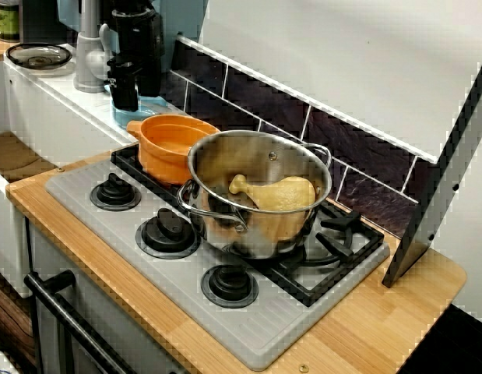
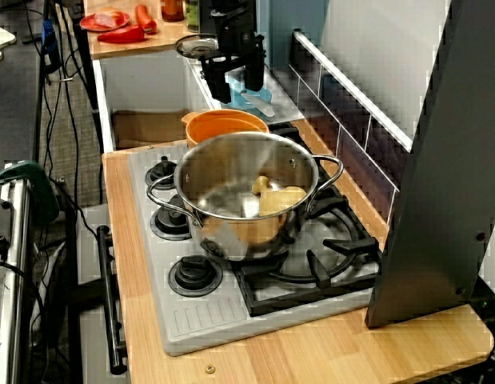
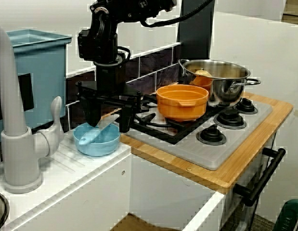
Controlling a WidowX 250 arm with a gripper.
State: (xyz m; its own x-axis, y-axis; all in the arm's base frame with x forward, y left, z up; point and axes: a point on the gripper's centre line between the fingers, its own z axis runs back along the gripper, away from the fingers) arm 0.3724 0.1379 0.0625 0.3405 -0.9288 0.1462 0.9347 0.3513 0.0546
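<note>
In the sink-side view my black gripper (image 3: 109, 118) hangs open just over a light blue bowl (image 3: 97, 140) on the white counter, its fingers (image 3: 93, 114) spread wide either side. A pale blue utensil (image 3: 104, 127) leans in the bowl, its handle rising between the fingers, untouched as far as I can tell. From the front view the gripper (image 1: 124, 92) hides most of the bowl (image 1: 144, 117). On the stove stand an orange pot (image 1: 170, 144) and a steel pot (image 1: 260, 195) holding a toy chicken drumstick (image 1: 278, 193). The view along the counter shows the gripper (image 2: 236, 83) behind the orange pot (image 2: 225, 126).
A grey tap (image 3: 16, 125) rises left of the bowl, with a blue box (image 3: 40, 67) behind it. Black knobs (image 1: 169, 232) line the stove's front. A slanted grey panel (image 2: 439, 168) stands at the stove's far end. A glass lid (image 1: 38, 54) lies by the sink.
</note>
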